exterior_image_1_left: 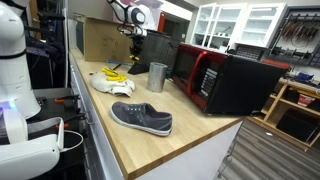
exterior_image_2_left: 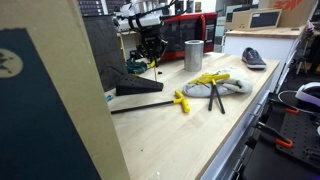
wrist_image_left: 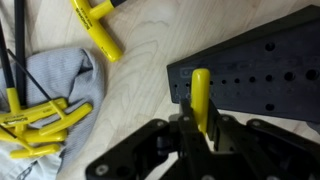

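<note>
Yellow-handled hex key [wrist_image_left: 201, 95], one, gripped between nearly closed jaws at edge of black perforated rack [wrist_image_left: 262, 70]; further yellow keys [wrist_image_left: 45, 120] on grey cloth [wrist_image_left: 62, 72], wooden tabletop [wrist_image_left: 140, 45].

Opp. ext cams; wrist close-up

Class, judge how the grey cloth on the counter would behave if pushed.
Probably floppy: the grey cloth lies creased, so it would bunch rather than slide. The yellow-handled tools resting on it would likely shift along.
</note>
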Tool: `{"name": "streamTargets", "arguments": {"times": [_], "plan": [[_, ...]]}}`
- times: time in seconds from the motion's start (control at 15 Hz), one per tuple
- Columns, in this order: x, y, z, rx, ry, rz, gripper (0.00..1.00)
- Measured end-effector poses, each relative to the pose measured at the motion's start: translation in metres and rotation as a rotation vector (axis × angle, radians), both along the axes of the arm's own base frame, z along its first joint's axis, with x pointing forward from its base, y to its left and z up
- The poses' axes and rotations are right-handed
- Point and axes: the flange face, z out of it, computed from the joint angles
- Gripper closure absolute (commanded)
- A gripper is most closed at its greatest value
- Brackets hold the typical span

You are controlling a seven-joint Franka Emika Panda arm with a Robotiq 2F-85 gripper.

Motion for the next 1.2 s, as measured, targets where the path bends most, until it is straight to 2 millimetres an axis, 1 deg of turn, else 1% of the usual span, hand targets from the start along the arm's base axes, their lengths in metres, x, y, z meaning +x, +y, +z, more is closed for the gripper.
{"name": "streamTargets", "arguments": {"times": [1.2], "plan": [[-0.004, -0.0049, -0.0018, 0.016, 0.009, -0.015, 0.96]]}}
